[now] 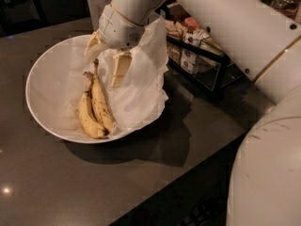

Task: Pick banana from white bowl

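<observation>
Banana [95, 111]: a speckled yellow pair, with two separate stem tips, is seen lying left of centre in the white bowl, at the edge of the paper lining.
Long axis: the pair is laid almost straight away from the camera; the stem end is pointed at the bowl's far side, towards the gripper, and the blunt tips are turned to the near rim.
Fruit count: two bananas are counted, side by side and touching, the left one bowed outward.
White bowl [35, 95]: one wide, shallow bowl is set on the dark counter, its near rim just beside the banana tips.
Paper lining [141, 95]: one crinkled white sheet is spread over the bowl's right half and draped past its right rim.
Gripper [106, 59]: one two-finger gripper is held inside the far part of the bowl, just above the stem end.
Jaws: the two cream fingers [118, 70] are spread apart, released, with nothing gripped; a stem tip is seen between them, and contact cannot be made out.
Arm [211, 18]: one white arm is stretched in from the upper right.
Wire rack [207, 55]: one black rack of packets is stood just right of the bowl, partly hidden by the paper.
Counter [70, 182]: one dark, glossy surface is shown under everything.
</observation>
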Tool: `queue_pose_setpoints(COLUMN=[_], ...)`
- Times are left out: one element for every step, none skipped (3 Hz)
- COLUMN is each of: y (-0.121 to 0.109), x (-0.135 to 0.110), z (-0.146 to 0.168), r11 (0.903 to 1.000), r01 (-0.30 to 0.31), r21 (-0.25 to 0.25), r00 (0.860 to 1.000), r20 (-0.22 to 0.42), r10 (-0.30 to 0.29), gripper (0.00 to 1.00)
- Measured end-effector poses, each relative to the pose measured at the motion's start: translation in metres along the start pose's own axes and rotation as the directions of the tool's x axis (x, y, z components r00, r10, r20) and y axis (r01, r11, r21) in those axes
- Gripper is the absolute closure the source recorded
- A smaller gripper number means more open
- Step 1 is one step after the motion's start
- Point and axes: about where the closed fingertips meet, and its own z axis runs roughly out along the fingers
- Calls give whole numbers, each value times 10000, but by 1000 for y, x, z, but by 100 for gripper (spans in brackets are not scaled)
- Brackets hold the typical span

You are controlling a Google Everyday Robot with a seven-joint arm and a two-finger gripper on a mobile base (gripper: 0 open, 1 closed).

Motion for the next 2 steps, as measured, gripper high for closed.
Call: queue_pose_setpoints(y=[-8,-17], x=[1,-4], z=[10,23], r11=[9998,9988], r01=[89,300], r21=[-167,-398], r00=[9998,9988], r20=[184,408], r10=[-86,-284], gripper=[32,33])
